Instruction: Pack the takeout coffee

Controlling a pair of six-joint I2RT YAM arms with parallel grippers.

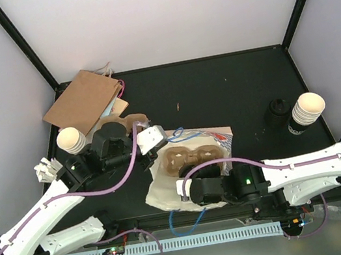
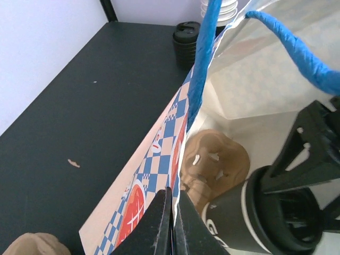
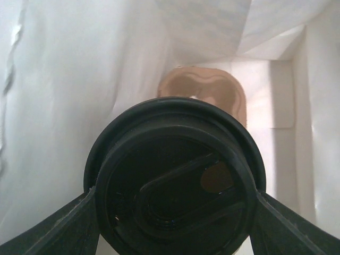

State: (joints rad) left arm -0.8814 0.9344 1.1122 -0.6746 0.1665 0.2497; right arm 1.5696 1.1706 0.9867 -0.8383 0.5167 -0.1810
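Observation:
A takeout coffee (image 3: pixel 175 178) with a black lid fills the right wrist view, and my right gripper (image 3: pixel 176 192) is shut on it, one finger on each side of the lid. It hangs inside the blue-and-white checked paper bag (image 1: pixel 215 138). The left wrist view shows the same coffee (image 2: pixel 249 215), dark-sided, just above a brown pulp cup carrier (image 2: pixel 215 159) lying in the bag. My left gripper (image 2: pixel 172 210) is shut on the bag's (image 2: pixel 159 143) rim and keeps its mouth apart. From above, my right gripper (image 1: pixel 195 190) reaches into the bag from the right and my left gripper (image 1: pixel 152 159) is at its left edge.
One of the bag's blue rope handles (image 2: pixel 204 69) lies at its back rim, and the other hangs out past its front edge. A stack of black lids (image 1: pixel 277 108) and a stack of cream cups (image 1: pixel 306 110) stand at the right. Another cup stack (image 1: pixel 70 142), a second carrier (image 1: pixel 117 127) and a brown paper bag (image 1: pixel 83 100) lie at the left.

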